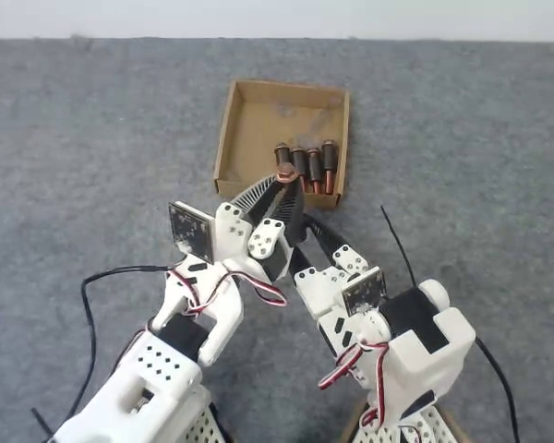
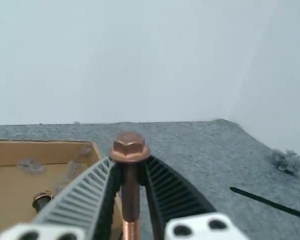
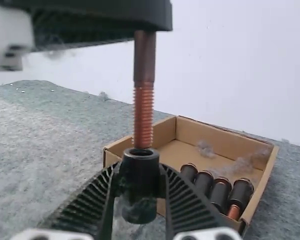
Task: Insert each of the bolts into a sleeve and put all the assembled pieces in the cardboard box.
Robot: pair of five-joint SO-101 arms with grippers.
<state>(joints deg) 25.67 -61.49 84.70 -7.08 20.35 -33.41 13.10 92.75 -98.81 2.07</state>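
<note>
Left claw clamps bolt, right claw clamps sleeve — above grey carpeted surface, white wall behind.

Lab: grey mat, bare white wall

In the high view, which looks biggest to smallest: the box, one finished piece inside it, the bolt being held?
1. cardboard box
2. one assembled piece lying in it
3. held bolt: it is seen end-on, so only its head shows and its length is hidden.
</note>
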